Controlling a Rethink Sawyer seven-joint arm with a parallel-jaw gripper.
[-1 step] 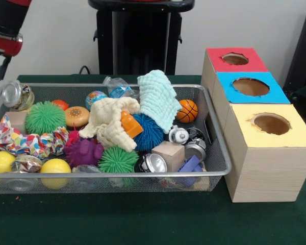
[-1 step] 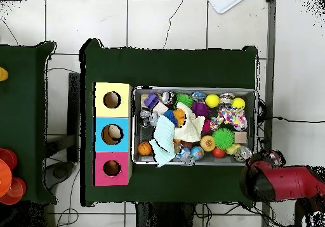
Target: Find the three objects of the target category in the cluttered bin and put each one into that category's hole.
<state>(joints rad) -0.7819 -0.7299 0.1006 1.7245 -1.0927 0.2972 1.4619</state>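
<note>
The arm (image 2: 285, 181) sits drawn back off the bin (image 1: 214, 132) corner, and whether its pincer is open or holding anything cannot be told; the likely targets lie buried in the bin among balls and cloths (image 1: 158, 97), and the blue hole (image 2: 112, 134) seems already to hold something. The step in hand looks like search: best to lift a cloth aside first, then come straight down on one exposed piece, clear of the mesh wall. Green-covered bench (image 1: 143, 219), tiled floor (image 2: 89, 21) with cables, three-hole box (image 1: 265, 168) touching the bin.
</note>
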